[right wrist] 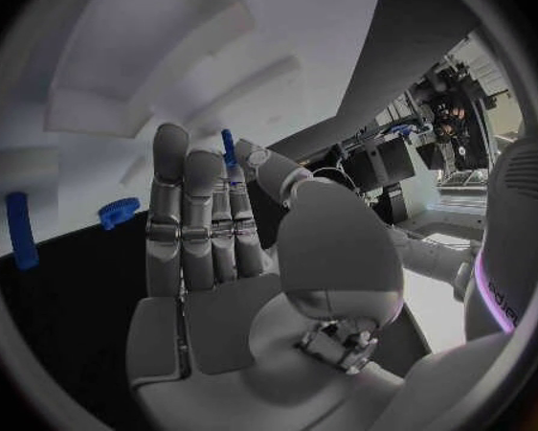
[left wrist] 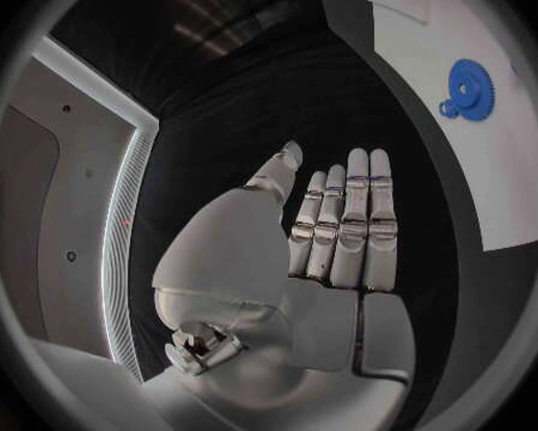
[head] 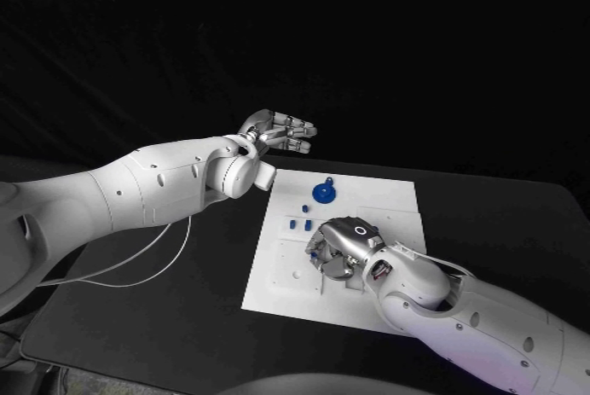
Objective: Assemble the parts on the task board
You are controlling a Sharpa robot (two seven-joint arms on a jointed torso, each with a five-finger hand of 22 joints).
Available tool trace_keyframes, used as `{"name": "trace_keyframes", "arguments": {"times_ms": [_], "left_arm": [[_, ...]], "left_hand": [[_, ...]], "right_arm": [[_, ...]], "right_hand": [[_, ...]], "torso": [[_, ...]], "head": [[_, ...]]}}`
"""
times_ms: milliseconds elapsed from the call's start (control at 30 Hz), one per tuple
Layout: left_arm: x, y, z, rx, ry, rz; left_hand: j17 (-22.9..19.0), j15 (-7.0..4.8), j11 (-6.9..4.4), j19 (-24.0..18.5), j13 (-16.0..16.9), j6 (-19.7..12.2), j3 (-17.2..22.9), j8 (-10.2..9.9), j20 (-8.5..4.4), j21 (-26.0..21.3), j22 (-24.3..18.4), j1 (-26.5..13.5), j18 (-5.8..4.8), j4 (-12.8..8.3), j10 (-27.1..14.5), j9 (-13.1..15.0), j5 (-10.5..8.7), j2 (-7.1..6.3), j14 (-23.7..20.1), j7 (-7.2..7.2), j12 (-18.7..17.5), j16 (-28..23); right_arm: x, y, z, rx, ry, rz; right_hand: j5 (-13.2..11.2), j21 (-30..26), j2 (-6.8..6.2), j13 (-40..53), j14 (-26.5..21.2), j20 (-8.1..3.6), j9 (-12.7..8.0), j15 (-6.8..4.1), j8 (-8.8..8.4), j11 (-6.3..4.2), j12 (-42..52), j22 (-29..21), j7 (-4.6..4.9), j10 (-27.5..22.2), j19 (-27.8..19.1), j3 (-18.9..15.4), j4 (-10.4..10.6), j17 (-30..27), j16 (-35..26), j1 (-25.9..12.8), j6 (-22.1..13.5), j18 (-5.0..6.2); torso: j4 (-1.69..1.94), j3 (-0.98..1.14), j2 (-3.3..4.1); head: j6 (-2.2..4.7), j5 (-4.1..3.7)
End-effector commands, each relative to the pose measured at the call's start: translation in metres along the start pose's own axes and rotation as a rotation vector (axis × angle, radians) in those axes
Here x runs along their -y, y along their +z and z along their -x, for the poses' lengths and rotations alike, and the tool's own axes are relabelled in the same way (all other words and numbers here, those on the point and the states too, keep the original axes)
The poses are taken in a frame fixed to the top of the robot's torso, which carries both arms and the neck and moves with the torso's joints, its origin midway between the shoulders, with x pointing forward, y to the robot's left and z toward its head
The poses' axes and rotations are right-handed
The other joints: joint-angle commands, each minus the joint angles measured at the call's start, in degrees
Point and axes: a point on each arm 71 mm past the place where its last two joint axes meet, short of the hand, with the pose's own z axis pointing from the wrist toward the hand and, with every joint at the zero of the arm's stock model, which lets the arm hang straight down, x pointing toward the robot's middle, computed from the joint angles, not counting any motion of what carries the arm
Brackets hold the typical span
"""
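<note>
The board lies under the right hand, with a gear and short pegs just beyond that hand's fingers. In the right wrist view this hand pinches a peg at its fingertips, other fingers straight and together. To seat it well, I judge the peg should stay upright over its hole and go down gently. The left hand hovers beyond the board over the worktop, empty, fingers straight and close together. The head view mostly hides the pinched peg; the left wrist view shows the gear's teeth.

R hand low over task board by blue gear; L hand off-board, fingers together.
</note>
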Motion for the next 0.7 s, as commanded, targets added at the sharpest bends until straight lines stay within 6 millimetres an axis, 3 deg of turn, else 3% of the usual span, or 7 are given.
{"name": "trace_keyframes", "arguments": {"times_ms": [33, 700], "left_arm": [[0.001, 0.000, -0.001, -0.012, -0.006, -0.008], [0.001, -0.001, 0.001, -0.009, -0.003, -0.008]], "left_hand": [[0.06, 0.28, 0.00, 0.06, 0.08, -0.28, -0.03, -0.08, 0.11, 0.24, -0.06, 0.10, -0.62, 0.36, -0.49, 0.02, -0.16, 0.56, -0.06, 0.06, -0.06, -0.12], [0.06, 0.28, 0.00, 0.06, 0.08, -0.28, -0.03, -0.08, 0.11, 0.24, -0.06, 0.10, -0.62, 0.36, -0.49, 0.02, -0.16, 0.56, -0.06, 0.06, -0.06, -0.12]], "right_arm": [[-0.001, -0.002, -0.001, 0.046, -0.015, 0.031], [0.005, -0.014, -0.003, 0.124, -0.004, 0.072]], "right_hand": [[-0.35, 0.34, 0.12, 0.05, 0.34, -0.39, -0.04, -0.10, 0.23, -0.12, 0.09, 0.07, -0.04, 0.35, 2.19, 0.36, 0.15, 0.12, 0.13, 0.65, 0.59, 0.74], [-0.70, 0.68, -0.15, 0.03, 0.38, -0.43, -0.19, -0.13, 0.23, -0.17, 0.04, 0.28, -0.11, 0.53, 2.25, 0.46, 0.38, 0.30, 0.41, 0.93, 0.91, 0.79]], "torso": [[0.01, 0.03, 0.00], [0.02, 0.00, 0.00]], "head": [[-0.09, 0.25], [-0.33, 1.12]]}}
